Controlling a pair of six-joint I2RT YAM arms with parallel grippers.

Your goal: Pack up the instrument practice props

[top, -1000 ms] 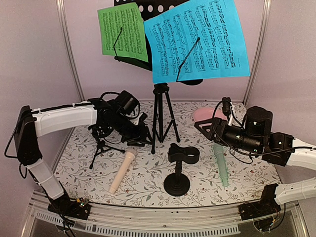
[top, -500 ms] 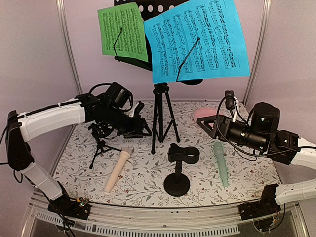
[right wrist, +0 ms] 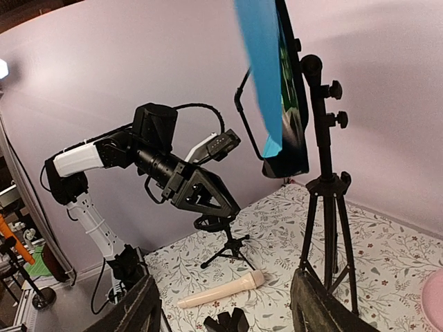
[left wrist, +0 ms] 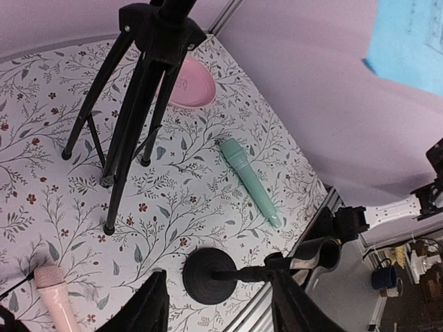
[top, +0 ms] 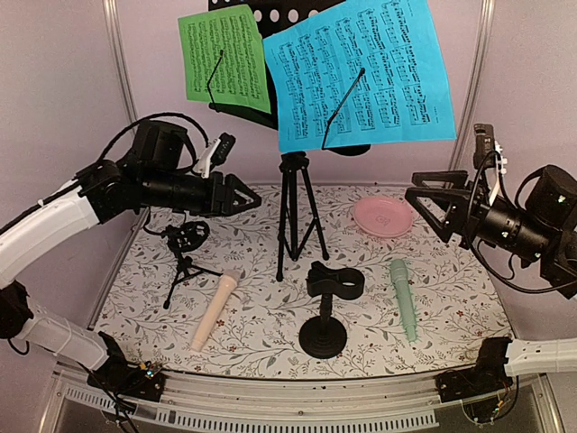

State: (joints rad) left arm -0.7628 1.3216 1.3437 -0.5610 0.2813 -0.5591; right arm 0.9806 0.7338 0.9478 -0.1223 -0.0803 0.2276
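green page (top: pixel 239 45), blue page (top: pixel 397 63), black stand (top: pixel 293 167), mint microphone (top: pixel 403 298), beige microphone (top: pixel 215 311), pink plate (top: pixel 382 216), white table (top: pixel 261 334) with red-and-grey floral print.

A round pink plate (top: pixel 383 216) lies flat toward the far right of the floral-printed surface (top: pixel 261 316) (white, with small leaves and red blossoms). Pale lilac walls (top: pixel 63 90) enclose it, and a metal rail (top: pixel 297 397) runs along the near edge. Past that edge sits what may be a blue mug (left wrist: pixel 383 278), too blurred to be sure.

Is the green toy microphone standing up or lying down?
Lying down: the mint microphone lies flat on the floral table, apart from the round-based mic holder, which stands empty.
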